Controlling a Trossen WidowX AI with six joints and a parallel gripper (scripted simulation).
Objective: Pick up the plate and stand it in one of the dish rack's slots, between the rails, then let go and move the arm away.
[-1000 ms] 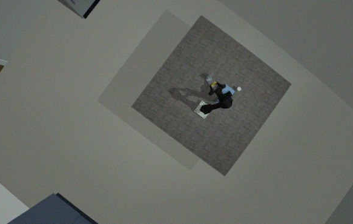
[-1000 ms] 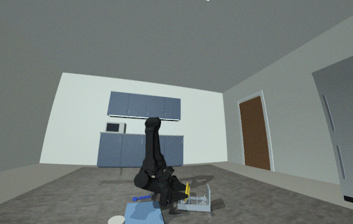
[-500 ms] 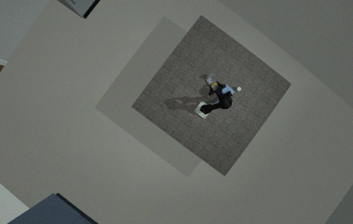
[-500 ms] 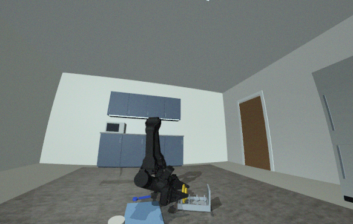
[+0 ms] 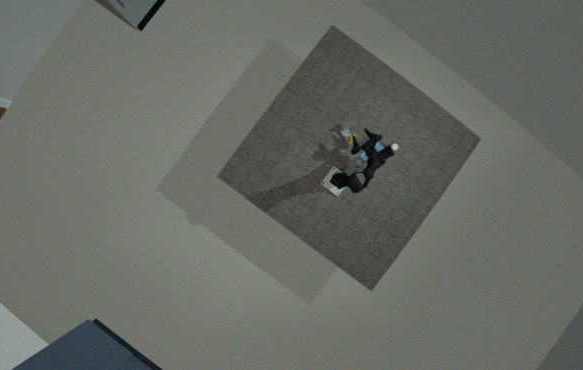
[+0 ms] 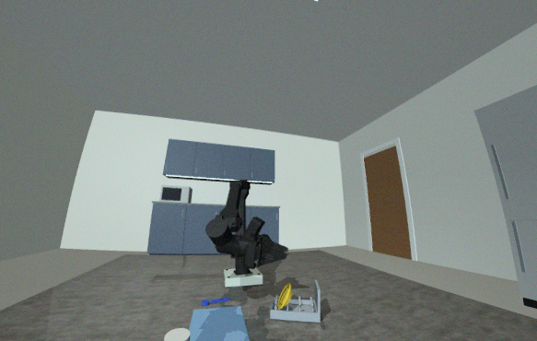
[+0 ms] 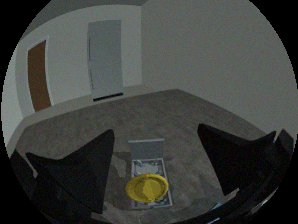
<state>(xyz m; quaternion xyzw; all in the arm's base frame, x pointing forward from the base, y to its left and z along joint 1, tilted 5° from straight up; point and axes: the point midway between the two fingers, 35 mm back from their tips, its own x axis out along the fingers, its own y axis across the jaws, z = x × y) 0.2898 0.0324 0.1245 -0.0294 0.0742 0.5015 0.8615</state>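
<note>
The yellow plate (image 6: 285,296) (image 7: 147,188) (image 5: 352,139) stands on edge in the grey dish rack (image 6: 304,316) (image 7: 148,151) (image 5: 346,130), leaning a little between the rails. My gripper (image 6: 281,252) (image 7: 157,131) is open and empty. It hangs drawn back from the rack, above and behind the plate, and touches neither. In the wrist view both dark fingers frame the rack and plate from a distance.
The arm's white base (image 6: 242,278) (image 5: 332,182) stands behind the rack. A light blue mat (image 6: 218,323), a blue utensil (image 6: 215,301) and a white round dish (image 6: 177,335) (image 5: 394,147) lie left of the rack. Kitchen cabinets, a door and a fridge line the walls.
</note>
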